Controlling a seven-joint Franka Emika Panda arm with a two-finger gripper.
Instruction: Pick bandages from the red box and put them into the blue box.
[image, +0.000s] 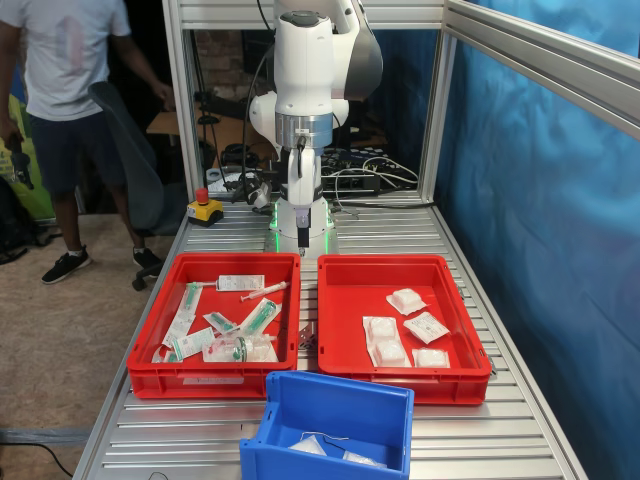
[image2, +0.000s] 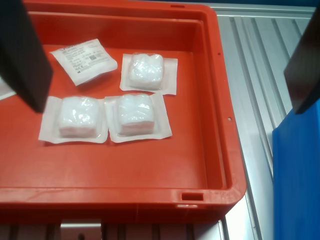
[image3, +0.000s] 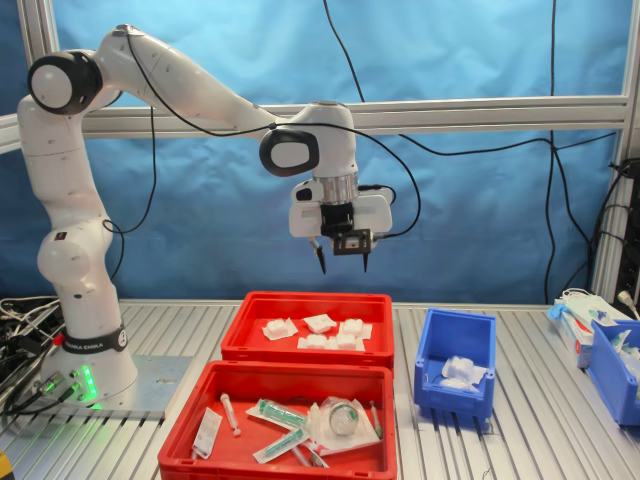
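- Hand (image3: 341, 268) hangs well above the red box (image3: 307, 345) in the second exterior view, fingers apart, gripping nothing.
- Five bandages (image2: 135, 114) lie on the red box's floor in the wrist view, two of them side by side and touching.
- Blue box (image3: 455, 362) stands on the counter (image3: 530, 420) just beside the red box, white packets inside.
- Another red crate (image: 216, 320) holds syringes and long packets.
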